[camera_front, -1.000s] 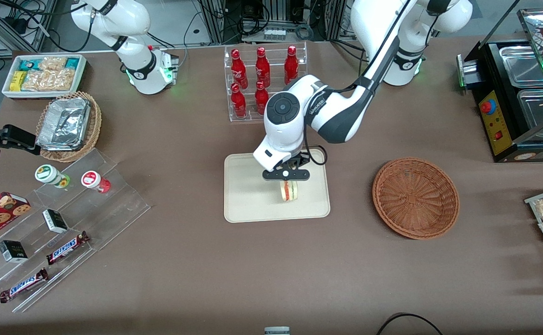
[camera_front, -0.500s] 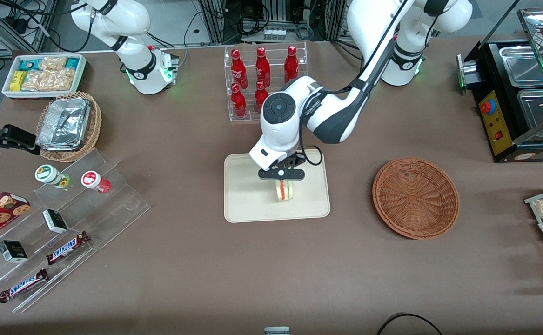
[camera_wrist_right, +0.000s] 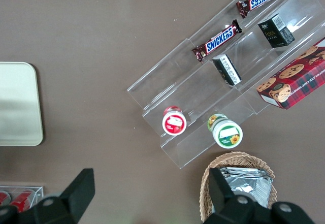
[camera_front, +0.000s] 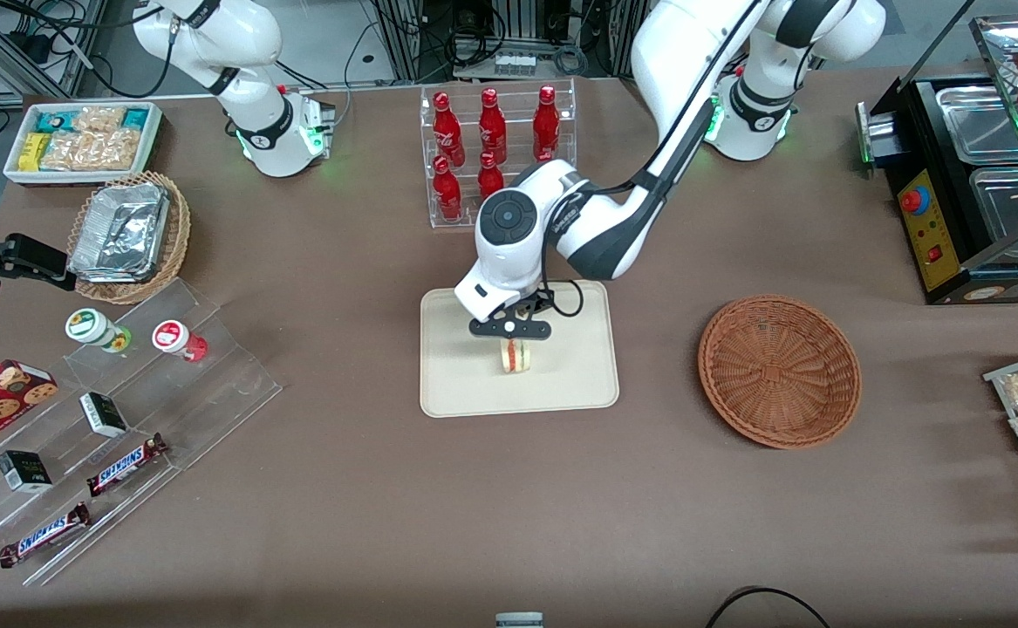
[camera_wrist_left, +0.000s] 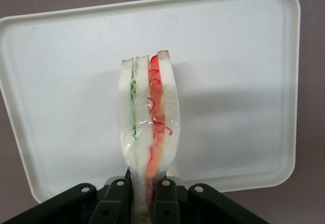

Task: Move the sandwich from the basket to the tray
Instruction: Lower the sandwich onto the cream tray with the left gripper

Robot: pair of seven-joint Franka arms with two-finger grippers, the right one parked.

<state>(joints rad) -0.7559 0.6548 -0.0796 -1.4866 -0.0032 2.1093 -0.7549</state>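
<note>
Jaws of the left arm's gripper (camera_front: pixel 509 330) are pinching the sandwich (camera_wrist_left: pixel 148 132) by one end, closed narrowly on it, so the wedge is hanging below them on edge with its red and green layers showing between the pale bread slices. Directly under the jaws the tray (camera_front: pixel 456 384) is lying on the brown tabletop (camera_front: pixel 509 506); the sandwich is sitting over its middle, though whether it is touching the tray surface cannot be told. Well apart from the jaws, toward the working arm's end of the tabletop, the basket (camera_front: pixel 779 371) is standing with nothing in it. The left arm (camera_front: pixel 596 227) is reaching over the tray's edge farther from the front camera, its wrist pointing the jaws straight down.
</note>
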